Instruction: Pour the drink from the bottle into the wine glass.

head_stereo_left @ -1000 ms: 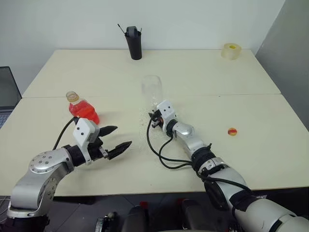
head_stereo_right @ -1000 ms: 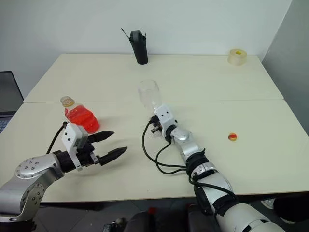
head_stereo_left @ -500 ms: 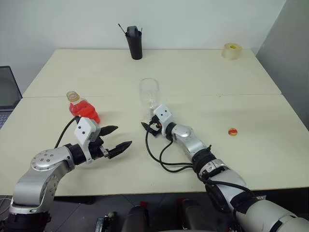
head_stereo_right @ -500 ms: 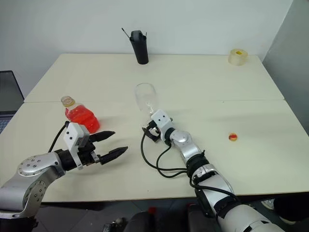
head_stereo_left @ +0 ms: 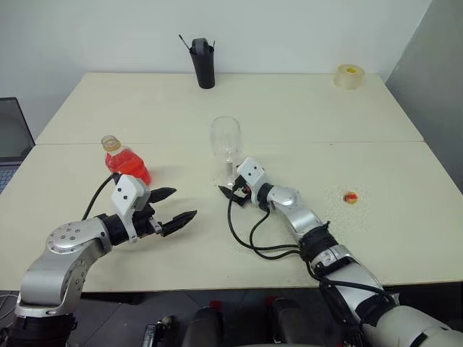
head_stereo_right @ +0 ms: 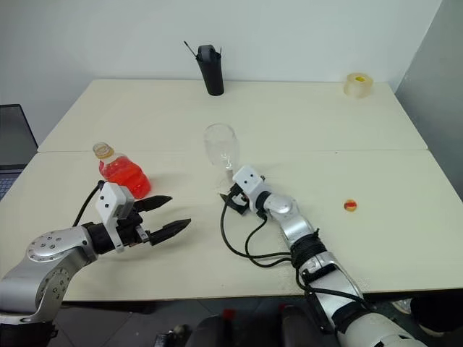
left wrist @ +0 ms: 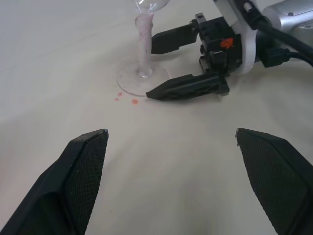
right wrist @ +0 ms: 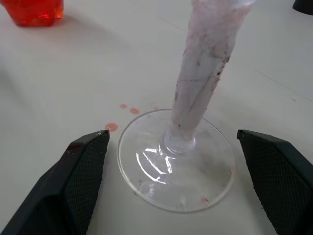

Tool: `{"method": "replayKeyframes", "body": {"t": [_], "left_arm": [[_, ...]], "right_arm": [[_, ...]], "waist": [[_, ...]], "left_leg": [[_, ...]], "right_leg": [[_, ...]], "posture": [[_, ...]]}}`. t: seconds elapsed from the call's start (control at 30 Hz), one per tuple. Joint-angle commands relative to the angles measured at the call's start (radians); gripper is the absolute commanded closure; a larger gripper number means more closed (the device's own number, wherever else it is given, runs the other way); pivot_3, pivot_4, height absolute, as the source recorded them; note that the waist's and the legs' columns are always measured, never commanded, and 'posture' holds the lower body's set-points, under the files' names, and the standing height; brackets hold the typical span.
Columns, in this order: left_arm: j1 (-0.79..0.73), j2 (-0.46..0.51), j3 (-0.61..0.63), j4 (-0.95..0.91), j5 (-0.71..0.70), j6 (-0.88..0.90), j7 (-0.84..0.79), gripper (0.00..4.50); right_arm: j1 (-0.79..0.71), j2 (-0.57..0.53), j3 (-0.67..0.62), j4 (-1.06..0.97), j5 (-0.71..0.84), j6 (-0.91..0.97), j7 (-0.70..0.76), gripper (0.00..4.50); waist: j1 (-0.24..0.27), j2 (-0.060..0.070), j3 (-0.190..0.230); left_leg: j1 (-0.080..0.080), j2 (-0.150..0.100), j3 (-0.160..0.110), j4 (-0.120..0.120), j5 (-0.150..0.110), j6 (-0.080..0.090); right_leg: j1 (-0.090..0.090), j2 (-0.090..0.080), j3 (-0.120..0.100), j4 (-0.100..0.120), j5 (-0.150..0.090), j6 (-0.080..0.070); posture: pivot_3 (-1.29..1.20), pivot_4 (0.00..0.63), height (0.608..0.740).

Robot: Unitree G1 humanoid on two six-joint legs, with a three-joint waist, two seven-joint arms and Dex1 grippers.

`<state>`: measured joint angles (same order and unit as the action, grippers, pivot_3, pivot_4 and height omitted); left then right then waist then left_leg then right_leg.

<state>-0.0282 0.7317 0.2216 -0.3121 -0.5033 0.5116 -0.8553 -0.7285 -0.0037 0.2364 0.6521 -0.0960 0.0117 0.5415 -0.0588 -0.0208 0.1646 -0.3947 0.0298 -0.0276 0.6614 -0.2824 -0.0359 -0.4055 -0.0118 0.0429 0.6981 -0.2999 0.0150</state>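
Note:
The wine glass (head_stereo_left: 226, 139) stands upright mid-table, its bowl clear and its stem (right wrist: 205, 68) whitish and smeared. My right gripper (head_stereo_left: 230, 189) is open just short of the glass's foot (right wrist: 146, 166), one finger to either side and not touching it. The bottle (head_stereo_left: 125, 160), uncapped and holding the red drink (head_stereo_right: 121, 176), stands at the left of the table. My left gripper (head_stereo_left: 184, 203) is open and empty in front of the bottle, a little to its right, pointing toward the glass.
Small red drops (left wrist: 134, 101) lie on the table by the foot. A yellow-and-red cap (head_stereo_left: 350, 196) lies to the right. A black cup (head_stereo_left: 202, 63) and a tape roll (head_stereo_left: 348, 75) stand along the far edge. A laptop (head_stereo_left: 11, 137) sits at the left.
My right gripper has opened off the glass stem and drawn back a little. The glass, blurred and higher a second ago, now stands still on the table. The left arm has kept still.

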Motion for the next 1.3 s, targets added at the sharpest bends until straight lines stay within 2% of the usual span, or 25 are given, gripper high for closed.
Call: {"method": "replayKeyframes", "body": {"t": [0.03, 0.27, 0.4, 0.53, 0.7, 0.87, 1.0, 1.13, 1.3], "left_arm": [[0.006, 0.01, 0.029, -0.012, -0.001, -0.026, -0.002, 0.0], [0.104, -0.046, 0.124, -0.046, -0.019, -0.025, 0.082, 0.0], [0.171, -0.095, 0.177, -0.048, -0.001, -0.071, 0.136, 0.0], [0.193, -0.164, 0.243, 0.001, 0.018, -0.145, 0.219, 0.0], [0.201, -0.183, 0.273, 0.048, 0.076, -0.228, 0.268, 0.0], [0.153, -0.143, 0.326, 0.098, 0.047, -0.233, 0.274, 0.0], [0.115, -0.116, 0.337, 0.119, 0.04, -0.221, 0.281, 0.0], [0.025, -0.089, 0.291, 0.165, 0.064, -0.235, 0.275, 0.0], [-0.071, -0.063, 0.276, 0.262, 0.087, -0.251, 0.268, 0.0]], "right_arm": [[0.058, -0.046, 0.038, -0.192, 0.013, 0.097, 0.095, 0.03], [0.144, -0.21, 0.016, -0.587, 0.078, 0.384, 0.229, 0.03], [0.144, -0.381, -0.003, -0.833, 0.145, 0.59, 0.342, 0.03], [0.052, -0.563, -0.104, -1.094, 0.324, 0.874, 0.446, 0.03], [-0.114, -0.624, -0.211, -1.101, 0.455, 1.012, 0.435, 0.03], [-0.244, -0.634, -0.198, -1.067, 0.52, 1.121, 0.4, 0.03], [-0.293, -0.609, -0.174, -1.065, 0.559, 1.147, 0.374, 0.03], [-0.317, -0.579, -0.142, -1.031, 0.573, 1.164, 0.334, 0.03], [-0.313, -0.597, -0.119, -1.035, 0.578, 1.157, 0.32, 0.03]], "waist": [[0.0, 0.0, 0.0], [0.002, 0.0, 0.0], [0.008, 0.0, 0.0], [0.013, 0.001, 0.001], [0.012, 0.0, 0.0], [0.014, 0.0, 0.0], [0.017, 0.0, 0.0], [0.019, 0.0, 0.0], [0.02, 0.0, 0.0]], "left_leg": [[0.0, 0.0, 0.0, 0.0, 0.0, 0.0], [-0.001, 0.0, -0.001, 0.0, 0.0, 0.0], [-0.002, -0.001, -0.003, 0.001, 0.0, 0.0], [-0.003, -0.001, -0.004, 0.001, 0.0, 0.0], [-0.002, -0.001, -0.005, 0.001, 0.0, 0.0], [-0.003, -0.001, -0.005, 0.001, 0.0, 0.0], [-0.003, -0.001, -0.005, 0.001, 0.0, 0.0], [-0.003, -0.001, -0.005, 0.001, 0.0, 0.0], [-0.004, -0.002, -0.004, 0.001, 0.0, 0.0]], "right_leg": [[0.0, 0.0, 0.0, 0.0, 0.0, 0.0], [0.0, 0.0, 0.0, 0.0, 0.0, 0.0], [0.0, -0.001, -0.001, -0.001, 0.0, 0.0], [0.0, -0.002, -0.002, -0.002, 0.0, 0.0], [0.001, -0.001, -0.002, -0.002, 0.0, 0.0], [0.0, -0.001, -0.003, -0.002, 0.0, 0.0], [0.0, -0.001, -0.003, -0.003, 0.0, 0.0], [0.0, -0.002, -0.003, -0.002, 0.0, 0.0], [0.0, -0.001, -0.004, -0.003, 0.0, 0.0]], "posture": [[0.0, 0.15, 0.74], [0.0, 0.15, 0.74], [0.0, 0.15, 0.74], [0.0, 0.15, 0.74], [0.0, 0.15, 0.74], [0.0, 0.15, 0.74], [0.0, 0.15, 0.74], [0.0, 0.15, 0.74], [0.0, 0.15, 0.74]]}}
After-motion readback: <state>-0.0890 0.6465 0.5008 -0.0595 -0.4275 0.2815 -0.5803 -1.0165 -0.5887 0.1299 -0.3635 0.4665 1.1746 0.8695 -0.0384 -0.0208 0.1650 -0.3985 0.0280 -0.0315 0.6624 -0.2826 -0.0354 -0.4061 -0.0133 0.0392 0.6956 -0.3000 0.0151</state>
